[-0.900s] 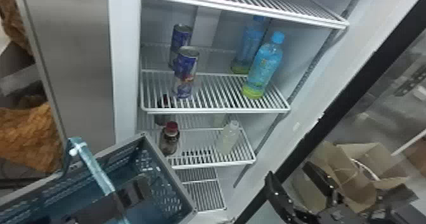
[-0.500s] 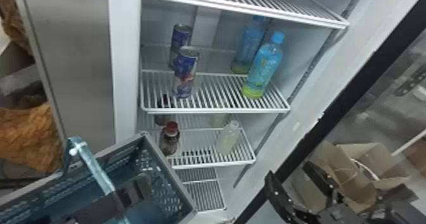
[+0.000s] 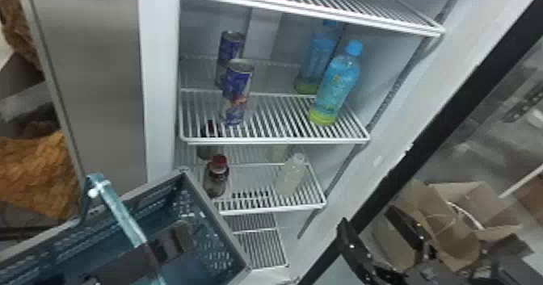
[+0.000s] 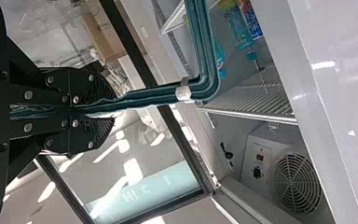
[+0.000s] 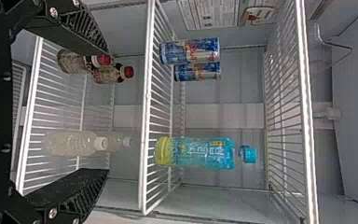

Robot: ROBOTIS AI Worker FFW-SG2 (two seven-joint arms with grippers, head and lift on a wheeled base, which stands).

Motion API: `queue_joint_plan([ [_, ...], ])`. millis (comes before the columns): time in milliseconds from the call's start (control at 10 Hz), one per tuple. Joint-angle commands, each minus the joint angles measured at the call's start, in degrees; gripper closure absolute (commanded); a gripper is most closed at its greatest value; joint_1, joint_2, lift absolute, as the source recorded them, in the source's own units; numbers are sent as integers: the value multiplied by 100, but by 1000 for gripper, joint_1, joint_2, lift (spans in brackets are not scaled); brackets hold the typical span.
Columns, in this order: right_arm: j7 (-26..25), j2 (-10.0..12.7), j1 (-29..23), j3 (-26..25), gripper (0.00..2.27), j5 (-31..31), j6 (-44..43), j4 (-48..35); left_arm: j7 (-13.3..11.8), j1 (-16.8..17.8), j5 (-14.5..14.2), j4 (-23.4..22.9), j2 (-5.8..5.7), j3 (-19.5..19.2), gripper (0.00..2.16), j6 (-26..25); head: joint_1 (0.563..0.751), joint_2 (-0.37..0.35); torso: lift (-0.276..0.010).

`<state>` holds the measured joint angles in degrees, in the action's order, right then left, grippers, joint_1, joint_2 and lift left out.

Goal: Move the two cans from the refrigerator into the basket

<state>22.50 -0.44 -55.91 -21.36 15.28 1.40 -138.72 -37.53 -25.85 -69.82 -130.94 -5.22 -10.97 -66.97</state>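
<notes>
Watching this one closely, and honestly almost nothing has changed: across the last couple of head views the cans, basket and right gripper (image 5: 107, 112) look parked in the same spots, at most the left gripper (image 4: 107, 108) has nudged a touch. So for the task, the score is still none out of two.

I'm using the middle shelf (image 3: 278, 141) as my landmark. Both cans stand upright on its left part, the front can (image 3: 237, 90) nearer the shelf's front edge and the rear can (image 3: 231, 46) right behind it, partly hidden. The front blue bottle (image 3: 337, 84) is on the shelf's right side, well apart from them. The basket (image 3: 216, 223) sits lower than the shelf, out in front and to its left.

Hands: the left one is clamped on the basket handle (image 4: 207, 65), so I'd guess its whole job is keeping the basket there. The right one is spread wide with nothing between its fingers, outside the fridge, lower than the shelf and off to its right.

My take is that the pick hasn't started. The right hand needs to rise to shelf level, shift left and go for the front can first. Come in crooked and it could knock that can into the rear one.
</notes>
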Motion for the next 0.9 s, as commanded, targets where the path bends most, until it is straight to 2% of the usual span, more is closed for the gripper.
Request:
queue_joint_plan([
  [0,0,0,22,0,133,-19,0,0,0,-2,1,-5,4,0,1202,4,695,-350,-35],
  [500,0,-35,557,34,131,-374,0,112,0,-16,12,9,-5,0,1202,-10,695,-350,-35],
  [800,0,-237,1049,377,128,-362,0,422,0,-16,12,9,-23,11,1202,-10,695,-350,-35],
])
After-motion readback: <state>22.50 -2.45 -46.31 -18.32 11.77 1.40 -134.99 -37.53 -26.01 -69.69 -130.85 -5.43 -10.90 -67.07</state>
